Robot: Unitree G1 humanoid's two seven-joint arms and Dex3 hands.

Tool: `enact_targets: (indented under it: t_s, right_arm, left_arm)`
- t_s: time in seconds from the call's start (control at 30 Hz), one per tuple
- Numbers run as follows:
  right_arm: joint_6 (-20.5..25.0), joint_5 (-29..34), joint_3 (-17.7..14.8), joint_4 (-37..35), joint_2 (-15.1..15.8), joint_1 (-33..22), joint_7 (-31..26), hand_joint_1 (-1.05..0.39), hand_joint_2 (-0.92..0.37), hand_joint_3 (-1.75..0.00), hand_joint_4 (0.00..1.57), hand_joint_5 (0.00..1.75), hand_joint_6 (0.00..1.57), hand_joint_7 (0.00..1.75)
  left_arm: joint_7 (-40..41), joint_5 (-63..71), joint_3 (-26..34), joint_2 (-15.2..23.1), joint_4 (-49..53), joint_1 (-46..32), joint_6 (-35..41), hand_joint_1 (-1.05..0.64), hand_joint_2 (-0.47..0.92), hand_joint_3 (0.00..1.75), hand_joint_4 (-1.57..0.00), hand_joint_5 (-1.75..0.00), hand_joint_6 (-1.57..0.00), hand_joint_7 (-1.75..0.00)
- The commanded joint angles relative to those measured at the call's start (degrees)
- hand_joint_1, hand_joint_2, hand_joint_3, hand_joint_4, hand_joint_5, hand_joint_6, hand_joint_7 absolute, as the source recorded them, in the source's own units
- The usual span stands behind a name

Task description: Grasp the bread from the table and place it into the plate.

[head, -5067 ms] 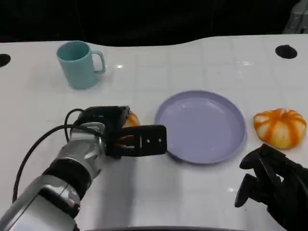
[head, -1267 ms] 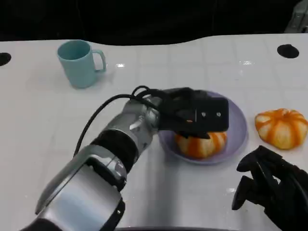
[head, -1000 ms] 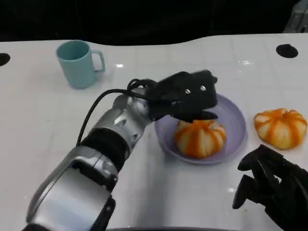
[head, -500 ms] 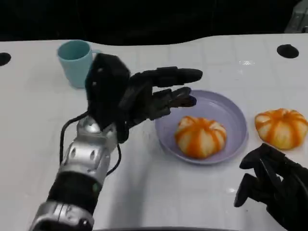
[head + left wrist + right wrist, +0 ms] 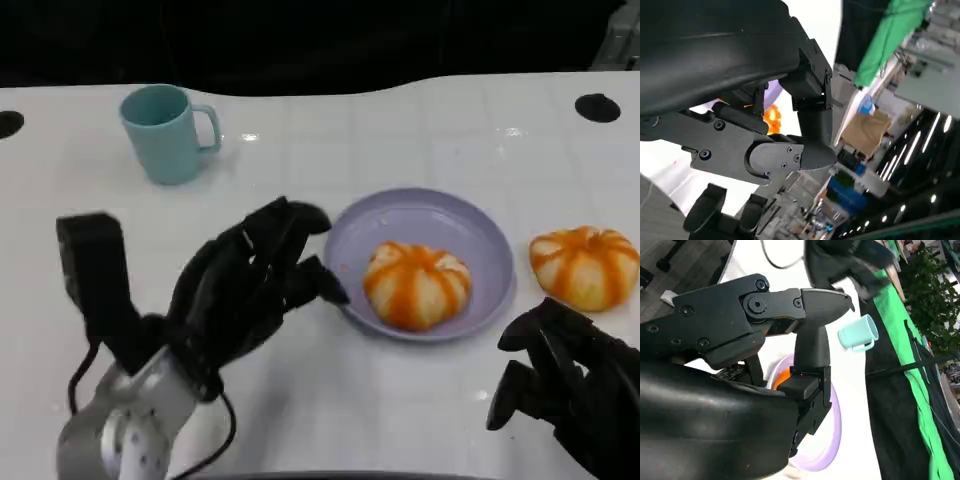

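Glossy white table against a black backdrop, bread in the lilac plate, second bun right, teal mug far left; left hand nearly shut and empty, right hand curled on nothing.

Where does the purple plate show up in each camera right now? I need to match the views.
Head view: purple plate right of centre, one bread resting in it.
Left wrist view: a lilac sliver behind the left hand.
Right wrist view: its rim curves past the right hand.
Shared landmark: the teal mug, also in the right wrist view.
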State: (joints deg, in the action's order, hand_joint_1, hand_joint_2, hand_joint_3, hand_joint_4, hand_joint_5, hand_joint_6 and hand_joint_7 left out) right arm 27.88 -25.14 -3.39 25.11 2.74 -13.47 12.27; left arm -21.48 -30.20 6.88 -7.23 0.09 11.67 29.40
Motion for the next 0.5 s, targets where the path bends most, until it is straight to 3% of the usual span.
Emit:
enact_targets:
  t_s: [0.03, 0.27, 0.5]
  right_arm:
    - [0.6, -0.2, -0.2, 1.1, 0.7, -0.3, -0.6, -0.47, -0.92, -0.34, 0.64, 1.75, 0.5, 1.6]
    - [1.1, -0.4, -0.3, 1.1, 0.5, 0.0, -1.1, -0.46, -0.92, -0.34, 0.64, 1.75, 0.49, 1.6]
    - [0.8, -0.4, -0.3, 1.1, 0.8, -0.1, -0.8, -0.46, -0.92, -0.35, 0.63, 1.75, 0.49, 1.59]
  left_arm:
    - [4.6, -3.6, 1.3, -0.6, -7.5, -5.1, 3.7, -0.61, 0.92, 0.41, -0.75, -1.75, -0.59, -1.53]
    - [9.9, -5.0, 0.7, -1.3, -16.2, -12.9, 5.9, -0.59, 0.92, 0.5, -0.79, -1.75, -0.56, -1.66]
    - [10.7, -5.6, 0.6, -1.0, -17.7, -16.1, 5.5, -0.56, 0.92, 0.56, -0.8, -1.75, -0.52, -1.74]
